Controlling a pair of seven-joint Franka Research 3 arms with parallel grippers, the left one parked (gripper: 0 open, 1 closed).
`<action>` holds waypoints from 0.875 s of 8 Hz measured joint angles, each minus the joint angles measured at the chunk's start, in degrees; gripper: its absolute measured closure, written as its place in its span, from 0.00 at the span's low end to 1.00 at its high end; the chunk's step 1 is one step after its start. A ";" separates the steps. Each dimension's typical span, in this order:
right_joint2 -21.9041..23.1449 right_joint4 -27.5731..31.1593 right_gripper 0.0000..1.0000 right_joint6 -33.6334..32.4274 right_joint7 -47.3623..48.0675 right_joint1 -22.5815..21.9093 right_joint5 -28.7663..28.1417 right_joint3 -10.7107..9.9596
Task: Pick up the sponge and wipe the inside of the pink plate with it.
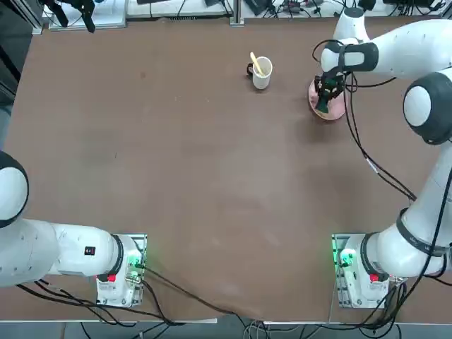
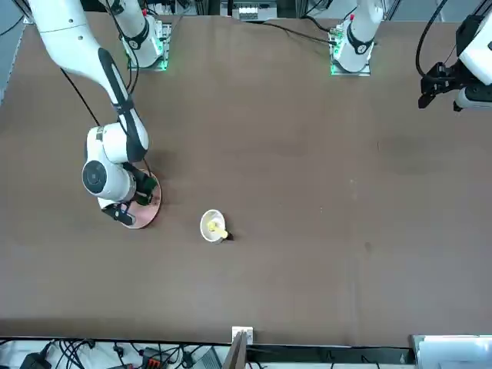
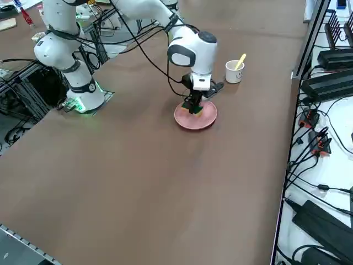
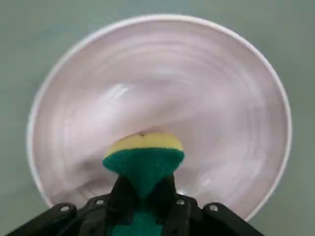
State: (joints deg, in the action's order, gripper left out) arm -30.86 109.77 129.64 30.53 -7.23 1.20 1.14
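I have the right hand (image 3: 194, 108) clenched on the sponge (image 4: 143, 156), pinched so its yellow face points down into the pink plate (image 4: 231, 88), the side I judge meant to rub. The plate sits on the tabletop (image 1: 176, 176) near the mug (image 1: 261, 73), low enough for wiping.

A white mug (image 1: 262, 73) with a yellow stick (image 1: 256, 63) leaning in it stands upright on the brown worktop (image 1: 183, 176), while cables (image 3: 309, 138) and dark boxes (image 3: 325, 83) lie along the strip beside the worktop's edge.
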 joint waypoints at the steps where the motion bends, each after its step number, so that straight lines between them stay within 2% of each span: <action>1: 0.39 0.60 0.80 -0.22 -0.01 0.01 0.00 -0.57; 7: 0.66 1.14 0.80 -0.04 -5.82 1.10 0.06 -5.15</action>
State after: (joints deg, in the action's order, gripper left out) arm -30.20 110.92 129.60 24.71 -6.13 1.25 -4.02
